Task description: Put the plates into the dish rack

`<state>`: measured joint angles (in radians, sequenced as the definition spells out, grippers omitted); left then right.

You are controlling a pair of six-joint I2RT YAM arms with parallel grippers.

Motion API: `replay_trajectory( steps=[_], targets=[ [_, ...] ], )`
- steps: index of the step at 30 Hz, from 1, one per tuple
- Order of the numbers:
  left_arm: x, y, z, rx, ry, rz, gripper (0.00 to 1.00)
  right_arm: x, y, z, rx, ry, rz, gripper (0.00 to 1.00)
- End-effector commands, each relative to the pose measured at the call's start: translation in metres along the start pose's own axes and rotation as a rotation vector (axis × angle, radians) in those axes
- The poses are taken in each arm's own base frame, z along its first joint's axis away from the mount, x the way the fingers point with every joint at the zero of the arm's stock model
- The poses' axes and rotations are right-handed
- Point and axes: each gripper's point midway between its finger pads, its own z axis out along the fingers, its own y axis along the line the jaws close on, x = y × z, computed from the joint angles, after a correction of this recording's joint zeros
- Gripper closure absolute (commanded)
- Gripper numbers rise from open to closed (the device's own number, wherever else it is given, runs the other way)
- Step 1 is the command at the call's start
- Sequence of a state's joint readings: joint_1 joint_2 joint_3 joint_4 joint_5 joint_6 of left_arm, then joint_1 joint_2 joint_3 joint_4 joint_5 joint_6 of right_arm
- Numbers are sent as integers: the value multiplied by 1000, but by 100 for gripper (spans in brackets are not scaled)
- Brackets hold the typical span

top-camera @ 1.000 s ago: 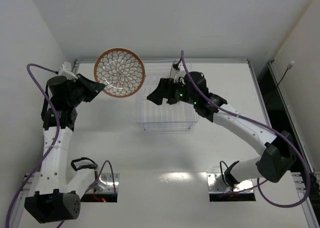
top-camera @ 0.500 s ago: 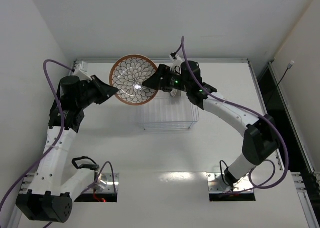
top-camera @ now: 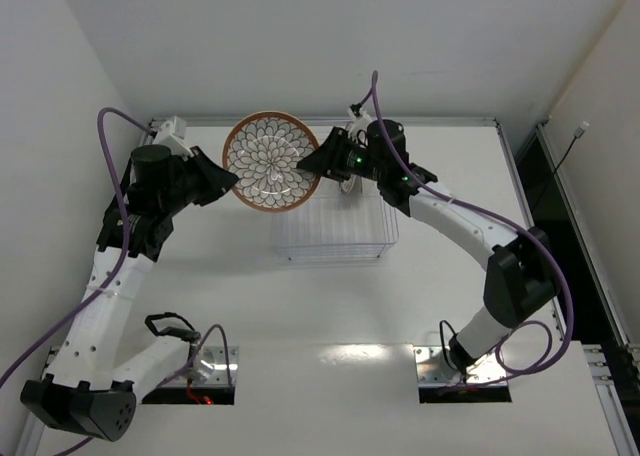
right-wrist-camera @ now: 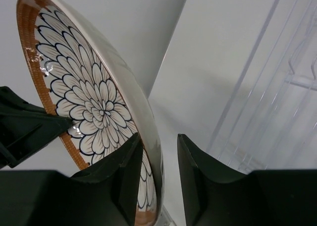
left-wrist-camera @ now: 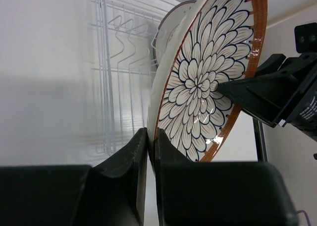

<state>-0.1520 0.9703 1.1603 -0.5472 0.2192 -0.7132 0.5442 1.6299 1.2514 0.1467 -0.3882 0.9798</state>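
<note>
White walls enclose a pale counter [top-camera: 200, 306] on which the wire dish rack [top-camera: 335, 238] sits between the two arms. A second ago the left pincer [top-camera: 222, 184] held the brown-rimmed plate [top-camera: 271, 161] off to the left of the rack, while the right pincer [top-camera: 312, 161] hung wide open over the wires. Since then the plate has been carried to just above the rack's far left corner, and the right arm has swung across to meet its opposite rim, its fingers drawing in. The left pincer is clamped together on the near rim. The right one straddles the far rim with its fingers apart, not yet gripping. That looks like a hand-over or a two-handed steadying before the plate is lowered between the tines, so this plate is not yet loaded. The overhead view gives the layout, with the plate raised between both arms, but the pincers hide where each meets the rim. The left wrist view shows the plate tilted nearly on edge with its rim pinched tight. It also shows the pale edge of a second plate [left-wrist-camera: 171, 18] behind it, apparently already standing in the rack. The right wrist view alone shows a thin gap between the rim and the outer finger. A third plate cannot be made out in any view.
</note>
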Motion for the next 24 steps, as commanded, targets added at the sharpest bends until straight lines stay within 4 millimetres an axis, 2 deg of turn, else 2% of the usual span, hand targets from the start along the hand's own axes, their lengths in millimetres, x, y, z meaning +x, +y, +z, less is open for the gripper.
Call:
replay_trajectory(
  steps=[1, 3, 4, 5, 7, 8, 11, 14, 17, 18, 19, 22, 23, 24],
  targets=[
    [-51, -56, -21, 160, -189, 48, 100, -19, 22, -15, -39, -63, -27, 68],
    [-50, -54, -20, 145, -189, 46, 100, -17, 21, -16, -32, -56, -23, 71],
    [-51, -59, -22, 156, -191, 59, 100, -17, 21, -16, -32, -56, -23, 76],
    [-52, -54, -21, 132, -199, 55, 100, -17, 21, -16, -32, -56, -23, 79],
    [-50, -55, -21, 131, -199, 56, 100, -19, 16, -17, -19, -57, -17, 90],
    [-53, -55, -22, 123, -205, 64, 100, -19, 16, -17, -19, -57, -17, 100],
    [-52, -55, -21, 107, -217, 73, 100, -16, 12, -17, -5, -45, -18, 100],
    [-54, -55, -23, 97, -224, 82, 99, -26, 12, -21, 17, -68, -37, 100],
    [-49, -56, -18, 104, -204, 103, 69, -37, 12, -34, 64, -107, -57, 100],
    [-46, -52, -8, 88, -181, 101, 53, -42, 14, -37, 75, -122, -67, 100],
    [-43, -51, -4, 88, -166, 111, 46, -45, 6, -41, 135, -138, -64, 100],
    [-30, -37, 14, 36, -95, 148, 35, -74, 7, -64, 235, -248, -109, 100],
    [-28, -31, 17, 14, -86, 166, 35, -75, 3, -71, 276, -260, -113, 100],
    [-28, -27, 17, -7, -86, 175, 35, -88, 3, -86, 323, -325, -131, 100]
  ],
)
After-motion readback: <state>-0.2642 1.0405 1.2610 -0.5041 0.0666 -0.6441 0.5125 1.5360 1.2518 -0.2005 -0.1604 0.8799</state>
